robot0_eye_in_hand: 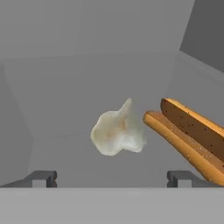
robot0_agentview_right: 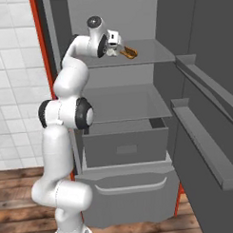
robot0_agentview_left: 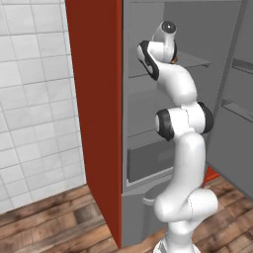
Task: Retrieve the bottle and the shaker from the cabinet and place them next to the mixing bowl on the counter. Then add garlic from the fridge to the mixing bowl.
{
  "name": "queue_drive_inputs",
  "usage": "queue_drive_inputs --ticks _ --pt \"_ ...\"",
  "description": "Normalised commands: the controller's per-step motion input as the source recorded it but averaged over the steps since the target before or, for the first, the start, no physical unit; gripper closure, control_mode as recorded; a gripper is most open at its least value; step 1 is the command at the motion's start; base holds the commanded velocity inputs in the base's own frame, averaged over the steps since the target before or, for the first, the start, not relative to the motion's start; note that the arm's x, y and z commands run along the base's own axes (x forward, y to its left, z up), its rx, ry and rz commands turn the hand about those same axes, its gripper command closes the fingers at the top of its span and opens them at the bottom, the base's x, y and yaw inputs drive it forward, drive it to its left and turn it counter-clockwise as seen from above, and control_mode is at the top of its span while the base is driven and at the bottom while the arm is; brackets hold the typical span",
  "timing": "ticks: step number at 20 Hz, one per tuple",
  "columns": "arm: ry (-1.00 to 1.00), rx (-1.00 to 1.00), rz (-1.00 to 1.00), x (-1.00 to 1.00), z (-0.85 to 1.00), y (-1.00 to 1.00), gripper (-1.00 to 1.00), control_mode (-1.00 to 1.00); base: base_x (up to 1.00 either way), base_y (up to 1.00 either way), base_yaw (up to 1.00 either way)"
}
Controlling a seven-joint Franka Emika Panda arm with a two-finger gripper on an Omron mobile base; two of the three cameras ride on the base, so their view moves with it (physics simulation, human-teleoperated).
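The claw point(robot0_eye_in_hand: 112, 178) is spread wide with nothing between its jaws; in the hand view the two dark fingertips point(robot0_eye_in_hand: 41, 178) sit far apart at the bottom, and the garlic point(robot0_eye_in_hand: 117, 132) lies just ahead of them, roughly centred in the gap and untouched. It is a lumpy whitish bulb with a pointed tip, resting on a grey shelf point(robot0_eye_in_hand: 65, 144) of the fridge point(robot0_agentview_right: 132, 118).

To the claw's right in that view, just beside the garlic, lies an orange-brown speckled loaf-like thing point(robot0_eye_in_hand: 192, 135). Its far end is cut off by the picture's edge, so what it is stays hard to say.

From the right base view the arm reaches up to the upper shelf, and the claw point(robot0_agentview_right: 117, 48) is small and partly masked by the wrist; its jaws cannot be read there. The brown food item point(robot0_agentview_right: 129, 52) pokes out just beyond it, and the garlic is hidden behind the hand.

In the left base view the arm's own upper links cover the claw; only a sliver of orange point(robot0_agentview_left: 174, 59) peeks past the wrist. The fridge door point(robot0_agentview_right: 209, 134) stands open on the right, its outer part cut off by the frame.
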Motion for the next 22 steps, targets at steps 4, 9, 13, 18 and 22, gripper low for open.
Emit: queue_drive_inputs --ticks 4,9,13,18,22 --pt "0.05 -0.01 0.00 0.68 -0.07 -0.17 -1.00 -1.00 0.00 0.00 0.00" --pt "0.06 0.00 0.00 0.66 -0.06 -0.01 -1.00 -1.00 0.00 0.00 0.00" --pt "0.05 0.00 0.00 0.51 0.00 0.00 -1.00 -1.00 0.00 0.00 0.00" --pt "0.07 0.00 0.01 0.40 0.00 0.00 -1.00 -1.00 0.00 0.00 0.00" --pt "0.05 -0.02 0.00 0.28 0.01 0.00 1.00 -1.00 0.00 0.00 0.00"
